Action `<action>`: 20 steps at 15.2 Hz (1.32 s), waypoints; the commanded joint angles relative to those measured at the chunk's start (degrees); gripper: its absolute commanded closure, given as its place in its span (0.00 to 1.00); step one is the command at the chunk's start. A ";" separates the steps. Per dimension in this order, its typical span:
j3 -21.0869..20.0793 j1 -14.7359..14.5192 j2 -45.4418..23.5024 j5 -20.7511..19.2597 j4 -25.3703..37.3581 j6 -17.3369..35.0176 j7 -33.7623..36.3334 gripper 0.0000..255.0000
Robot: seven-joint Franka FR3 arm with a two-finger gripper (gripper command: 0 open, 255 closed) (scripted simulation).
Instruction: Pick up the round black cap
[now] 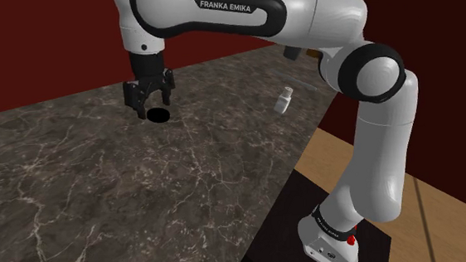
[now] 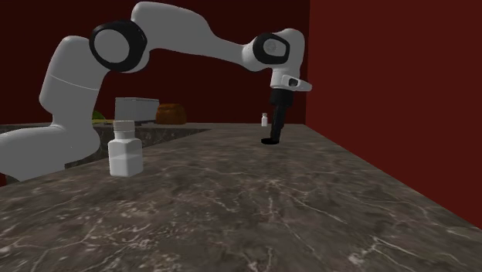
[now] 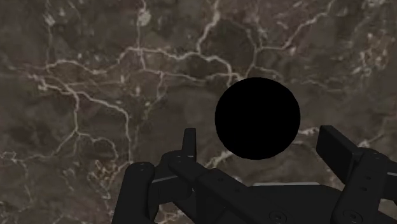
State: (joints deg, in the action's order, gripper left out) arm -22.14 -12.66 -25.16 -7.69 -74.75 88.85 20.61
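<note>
The round black cap (image 3: 257,118) lies flat on the dark marble counter (image 3: 95,76). My black gripper (image 3: 262,143) hovers just above it, open, with one finger (image 3: 189,145) on each side and neither touching the cap. From the shoulder view the cap (image 1: 159,115) peeks out below the gripper (image 1: 149,99), far back on the counter (image 1: 143,190). The second exterior view puts the gripper (image 2: 276,130) pointing straight down over the cap (image 2: 269,141).
A small white bottle (image 1: 283,100) stands near the counter's right edge in the shoulder view, and appears as a white bottle (image 2: 124,149) close by in the second exterior view. Another tiny bottle (image 2: 264,119) sits by the dark red wall (image 2: 386,77). Wooden floor (image 1: 444,221) lies beyond the counter.
</note>
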 commanded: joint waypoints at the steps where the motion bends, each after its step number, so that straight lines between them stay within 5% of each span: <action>1: 0.02 -0.01 -0.21 -0.06 -0.64 0.86 0.08 0.00; 2: 0.03 -0.01 -0.21 -0.07 -0.62 0.86 0.08 0.00; 3: 0.03 0.03 -0.17 -0.06 -0.68 0.88 0.04 1.00; 12: 0.03 -0.01 -0.22 -0.07 -0.62 0.86 0.08 1.00; 20: -0.04 -1.01 -1.30 -0.38 7.29 -5.94 0.06 1.00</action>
State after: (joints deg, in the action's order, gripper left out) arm -22.14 -13.52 -26.48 -8.08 -68.20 83.69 20.59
